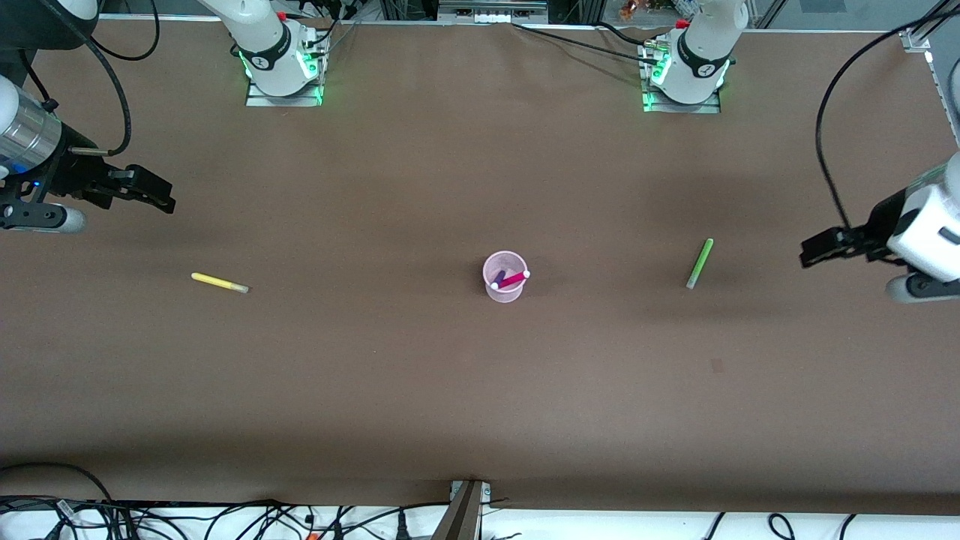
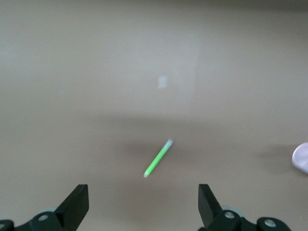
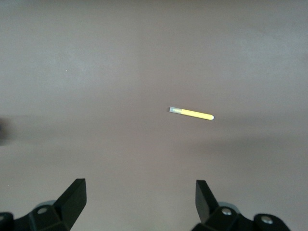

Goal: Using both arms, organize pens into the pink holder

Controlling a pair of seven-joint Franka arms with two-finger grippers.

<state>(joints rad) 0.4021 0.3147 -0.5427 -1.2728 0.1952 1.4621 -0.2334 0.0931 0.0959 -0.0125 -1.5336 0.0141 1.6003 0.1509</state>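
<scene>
The pink holder (image 1: 505, 277) stands at the table's middle with the magenta-pink pen (image 1: 514, 280) and the dark purple pen (image 1: 499, 280) in it. The light green pen (image 1: 700, 263) lies flat toward the left arm's end; it also shows in the left wrist view (image 2: 158, 158). The yellow pen (image 1: 219, 283) lies flat toward the right arm's end; it also shows in the right wrist view (image 3: 191, 113). My left gripper (image 1: 814, 251) is open and empty, up in the air beside the green pen. My right gripper (image 1: 159, 196) is open and empty, up in the air over bare table beside the yellow pen.
The brown table (image 1: 480, 390) is bare around the pens. The arm bases (image 1: 283, 67) stand along the edge farthest from the front camera. Cables lie past the table's edge nearest that camera (image 1: 225, 517). The holder's edge shows in the left wrist view (image 2: 301, 159).
</scene>
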